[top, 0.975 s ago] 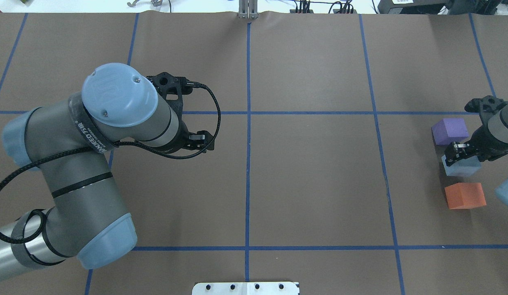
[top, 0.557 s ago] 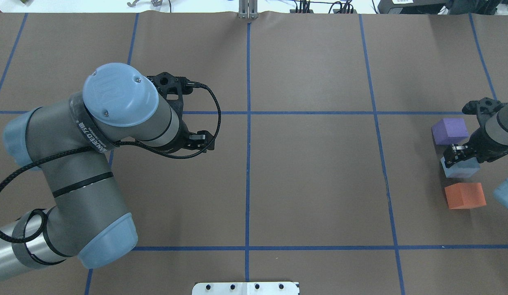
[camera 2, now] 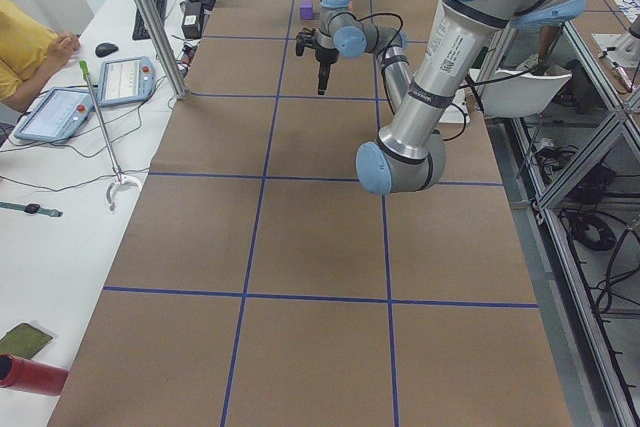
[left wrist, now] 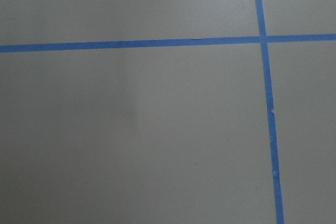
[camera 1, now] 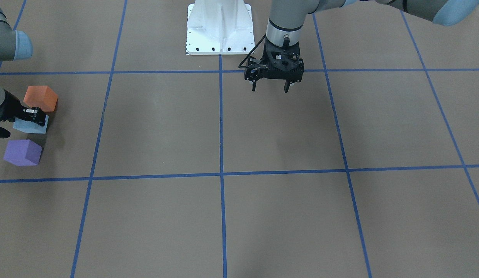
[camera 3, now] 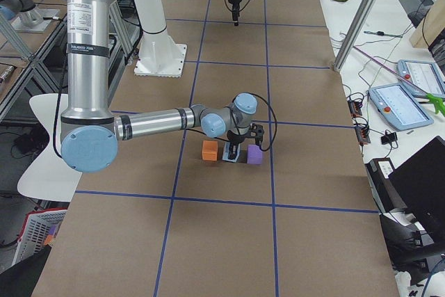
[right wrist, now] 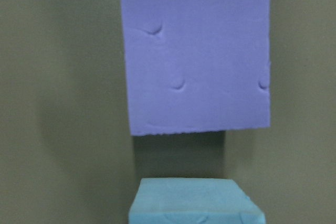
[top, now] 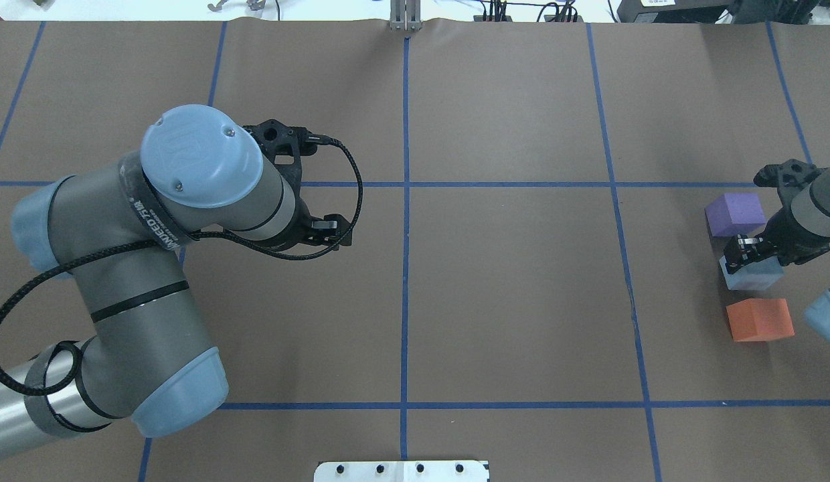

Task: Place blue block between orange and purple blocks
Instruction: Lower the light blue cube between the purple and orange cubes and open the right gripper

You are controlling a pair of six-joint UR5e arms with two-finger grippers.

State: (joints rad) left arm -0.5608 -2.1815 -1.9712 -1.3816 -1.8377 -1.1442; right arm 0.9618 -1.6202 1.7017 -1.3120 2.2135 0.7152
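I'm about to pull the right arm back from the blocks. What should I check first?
1. Blue block lies between orange block and purple block: ok.
2. Blue block apart from both neighbours: ok.
3. Blue block flat on the table: ok.
4. Right gripper open over it: cannot tell.
5. Left gripper open, empty, far from the blocks: ok.

Txt on left arm's band (top: 150,224), too blurry to read.
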